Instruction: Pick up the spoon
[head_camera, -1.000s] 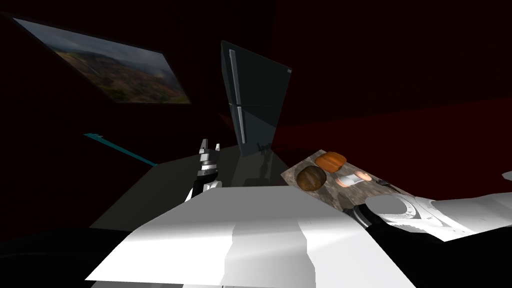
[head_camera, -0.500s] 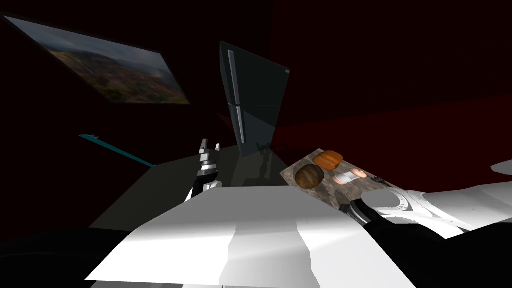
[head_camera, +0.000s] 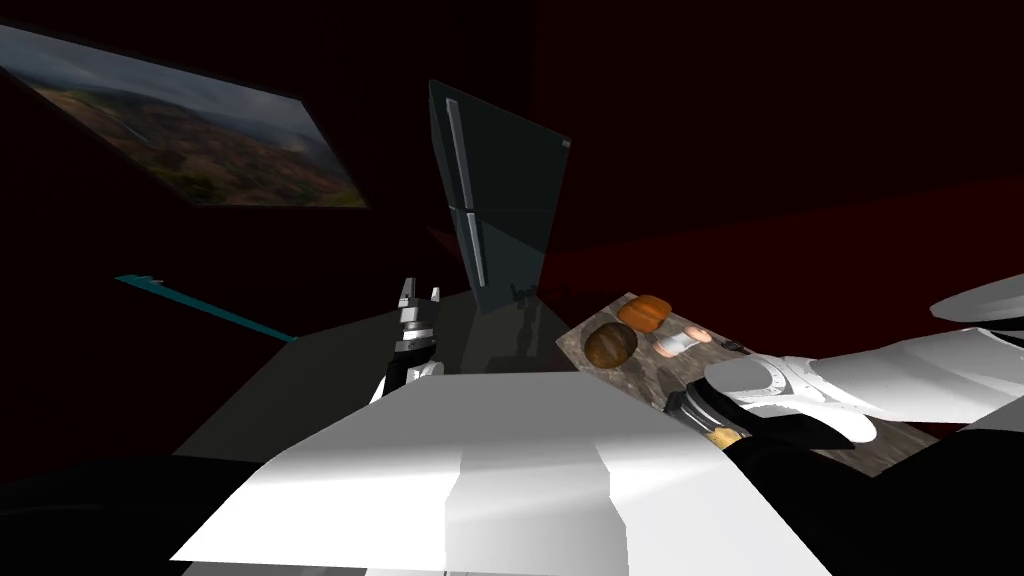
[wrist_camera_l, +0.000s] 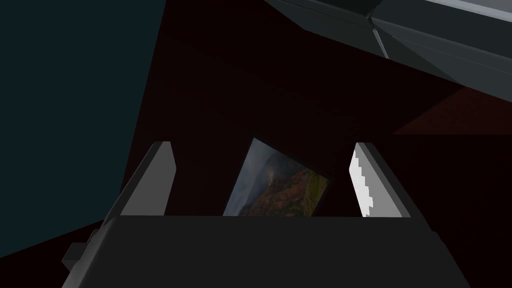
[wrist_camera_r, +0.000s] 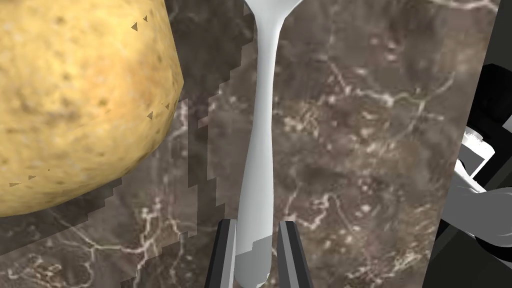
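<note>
Right gripper (wrist_camera_r: 256, 225) pinched on spoon (wrist_camera_r: 261, 125) at handle's end, blades pressing both sides. Spoon ran out over dark marbled counter (wrist_camera_r: 360, 150), bowl away from gripper, just beside yellow speckled lump (wrist_camera_r: 75, 100). Judged spoon light, stiff, slick; end grip could let it pivot, hold nearer mid-handle safer. I couldn't tell if clear of counter. Wrist view gave grip; head view gave layout: brown round item (head_camera: 611, 343), orange item (head_camera: 644, 311) farther along counter. Left gripper (head_camera: 420, 293) spread, empty, well apart.
</note>
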